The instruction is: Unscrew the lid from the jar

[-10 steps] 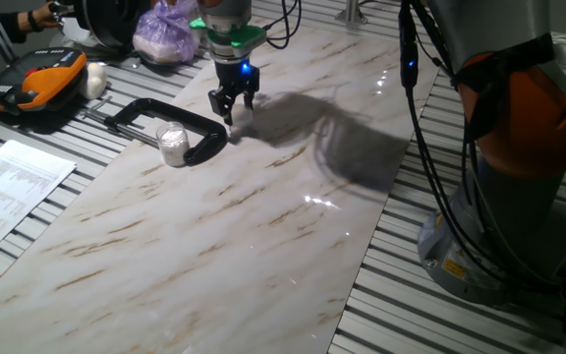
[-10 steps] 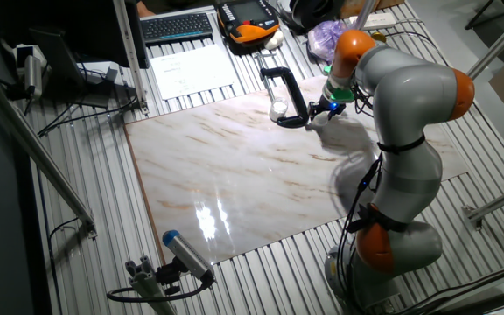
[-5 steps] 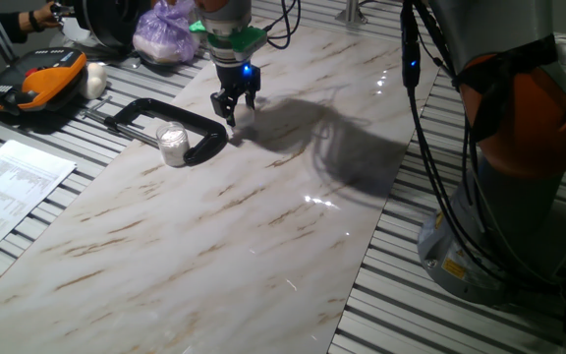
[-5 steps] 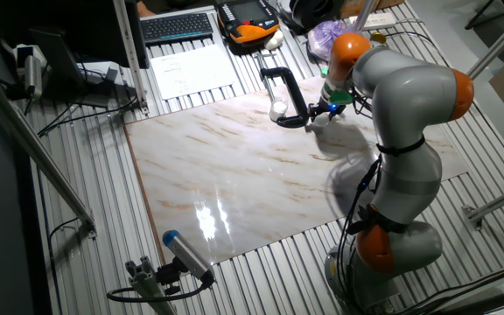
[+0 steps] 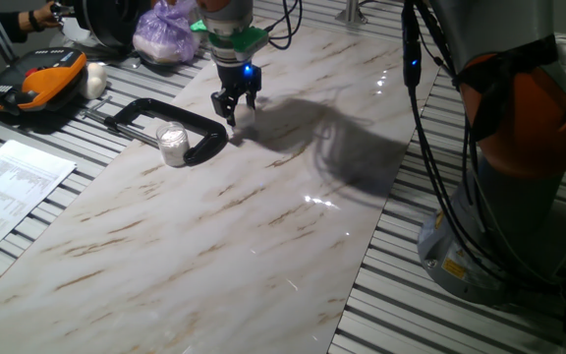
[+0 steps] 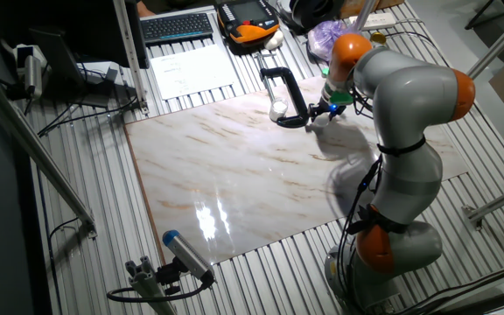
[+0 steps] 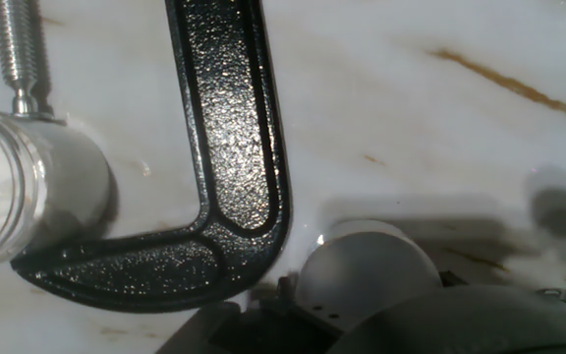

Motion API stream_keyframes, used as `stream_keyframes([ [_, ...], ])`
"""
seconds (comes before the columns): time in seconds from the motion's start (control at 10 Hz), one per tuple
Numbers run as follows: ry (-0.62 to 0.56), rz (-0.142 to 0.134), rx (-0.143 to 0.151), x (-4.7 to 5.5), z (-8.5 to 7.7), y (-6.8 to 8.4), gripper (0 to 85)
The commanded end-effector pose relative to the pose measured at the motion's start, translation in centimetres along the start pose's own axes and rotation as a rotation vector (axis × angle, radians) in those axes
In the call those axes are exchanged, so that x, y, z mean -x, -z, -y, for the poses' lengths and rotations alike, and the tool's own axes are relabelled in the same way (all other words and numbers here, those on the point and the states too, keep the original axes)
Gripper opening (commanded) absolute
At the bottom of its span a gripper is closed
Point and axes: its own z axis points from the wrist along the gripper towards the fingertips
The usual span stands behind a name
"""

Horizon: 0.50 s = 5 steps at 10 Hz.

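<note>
The jar [image 5: 172, 144] is small, translucent white with whitish contents, and stands clamped in a black C-clamp [image 5: 197, 129] at the marble slab's left side. The hand view shows the jar [image 7: 23, 192] at the left, pressed by the clamp's screw [image 7: 16, 49]. To the right of the clamp's corner, my gripper [image 5: 236, 112] hangs low over the marble, shut on the lid [image 5: 243, 116], a small whitish round cap. In the hand view the lid [image 7: 367, 267] sits at the bottom edge, beside the clamp's bend. In the other fixed view the gripper [image 6: 320, 114] is right of the jar [image 6: 277, 111].
The marble slab [image 5: 263, 226] lies on a ribbed metal table. A purple bag [image 5: 165, 31], a white lump [image 5: 95, 79] and an orange-black pendant [image 5: 32, 84] lie beyond the clamp. Papers [image 5: 8, 192] are at the left. The robot's base [image 5: 519, 147] stands at the right.
The gripper has barely moved, still holding the lid low. The jar and clamp have stayed put.
</note>
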Motion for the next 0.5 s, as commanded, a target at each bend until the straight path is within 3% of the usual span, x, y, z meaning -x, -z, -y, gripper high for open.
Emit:
stream_keyframes([
  [0.0, -0.011, 0.007, -0.001, 0.01, 0.00, 0.01, 34.0],
  [0.2, -0.036, 0.015, 0.000, 0.03, -0.02, 0.01, 68.0],
  [0.3, -0.041, 0.017, -0.002, 0.05, -0.04, 0.01, 68.0],
  [0.4, -0.045, 0.016, 0.002, 0.06, -0.04, 0.01, 85.0],
])
